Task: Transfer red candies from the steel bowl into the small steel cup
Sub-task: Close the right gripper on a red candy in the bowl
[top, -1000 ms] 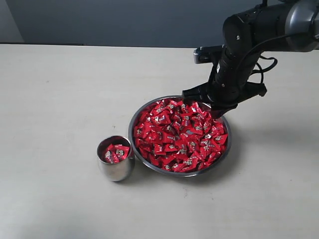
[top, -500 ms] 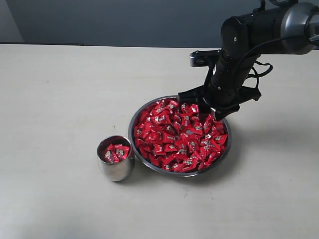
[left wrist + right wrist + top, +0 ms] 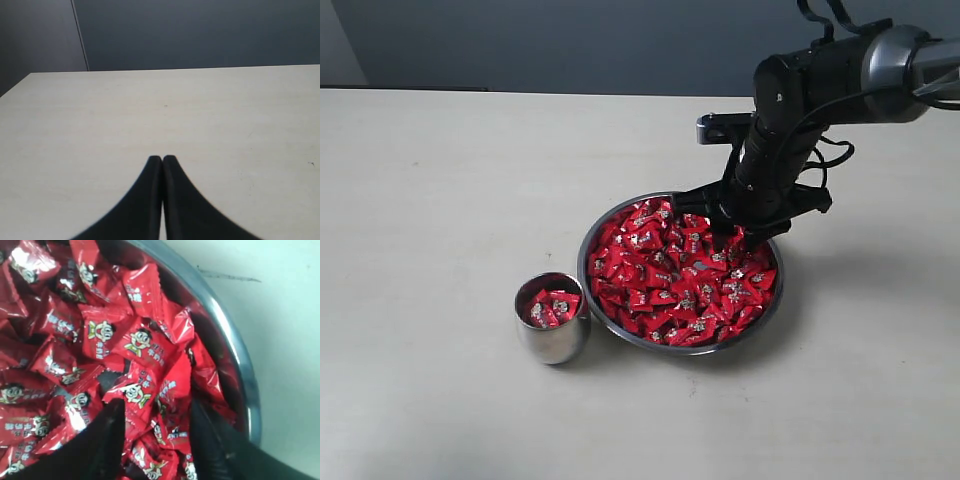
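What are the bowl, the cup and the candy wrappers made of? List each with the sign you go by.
Steel bowl: polished metal, probably stainless steel, since its thin rim gleams and mirrors the light. Small steel cup: the same bright metal by the look of it, with soft highlights on its rounded wall. Red candies: wrappers of glossy plastic or foil film, crinkled, with sharp glints and printed marks.

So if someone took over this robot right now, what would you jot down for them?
Left gripper: shut, empty, over bare table.
Right gripper: open, fingers coming down just above the red candies in the steel bowl, nothing gripped yet.
Small steel cup: beside the bowl, a few candies inside.
Done: some moved. Left: close on a candy, carry it to the cup, repeat; bowl is heaped.
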